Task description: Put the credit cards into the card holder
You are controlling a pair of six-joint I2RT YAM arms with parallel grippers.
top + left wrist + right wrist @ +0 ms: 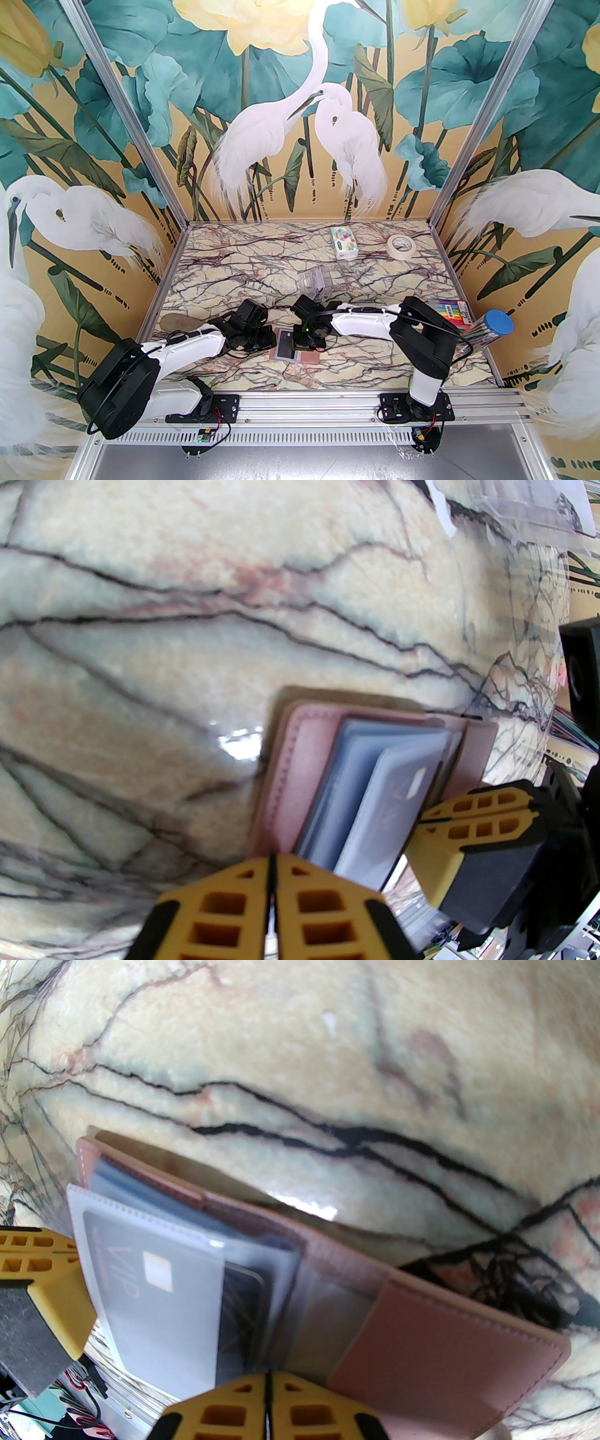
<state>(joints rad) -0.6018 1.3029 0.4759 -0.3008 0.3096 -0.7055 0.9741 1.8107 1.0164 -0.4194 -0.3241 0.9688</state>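
Status: card holder [307,360] lies open, flat on the counter [225,262] at approx 6 o'clock, just ahead of the 2 arm bases. R wrist cam: grey VIP card [140,1288] sits inside a clear sleeve. Black card [241,1307] is in the next sleeve at its 3 o'clock, can't tell if it's fully seated. More bluish sleeves are fanned behind, contents too blurry to call. L tool [272,857] has its jaws fully together w/ nothing between them, at the holder's 6 o'clock edge in its own cam. R tool [268,1377] is likewise closed tight, nothing visibly gripped, at the near edge of the sleeve stack. Can't tell if either is pressing on the holder. My read: insertion mostly done, at least 2 cards in. To do: seat the black card if needed, any further cards unknown. Around it, top cam: clear stand [316,281] near, at 12 o'clock of the holder. Tissue pack [344,242] & tape roll [402,246] far back, approx 1 o'clock. Marker pack [452,311] + blue-cap tube [492,328] at 3 o'clock by the R arm, brown pad [180,323] at 9 o'clock. None touch the holder. Main obstruction is prob the 2 tools themselves, crowded over 1 small wallet. Floppy sleeves could snag a jaw.
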